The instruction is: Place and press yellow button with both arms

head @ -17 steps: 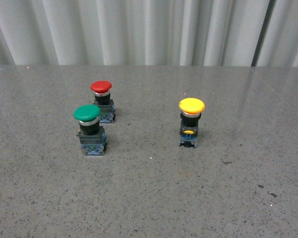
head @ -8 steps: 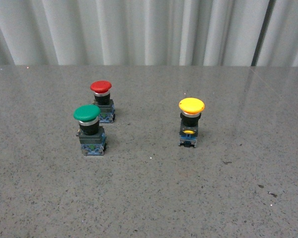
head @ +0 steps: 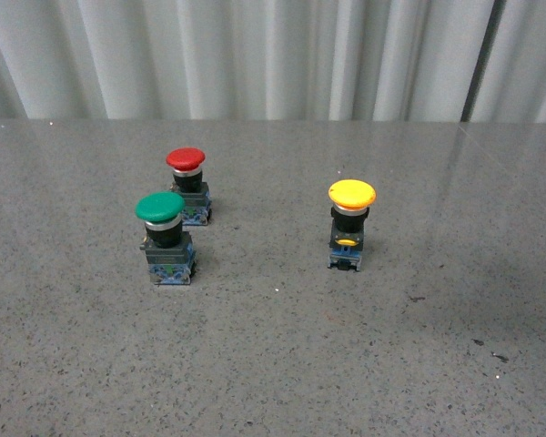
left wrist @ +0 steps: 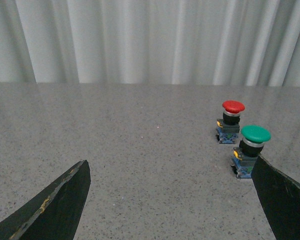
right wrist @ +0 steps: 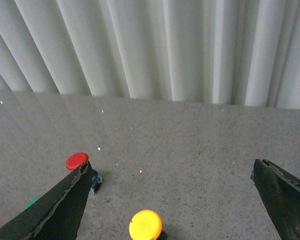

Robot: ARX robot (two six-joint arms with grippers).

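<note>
The yellow button (head: 350, 226) stands upright on the grey table, right of centre in the front view, with a yellow mushroom cap, silver collar, black body and blue-grey base. No arm shows in the front view. In the right wrist view its cap (right wrist: 145, 225) lies low between the wide-open fingers of my right gripper (right wrist: 170, 195), nearer the one finger (right wrist: 60, 207), seen from above. My left gripper (left wrist: 172, 195) is open and empty over bare table; the yellow button is out of that view.
A green-capped button (head: 166, 239) and a red-capped button (head: 187, 186) stand left of centre; both show in the left wrist view, green (left wrist: 250, 150) beside one finger (left wrist: 282, 200), red (left wrist: 230, 121) behind. A white pleated curtain (head: 255, 55) backs the table.
</note>
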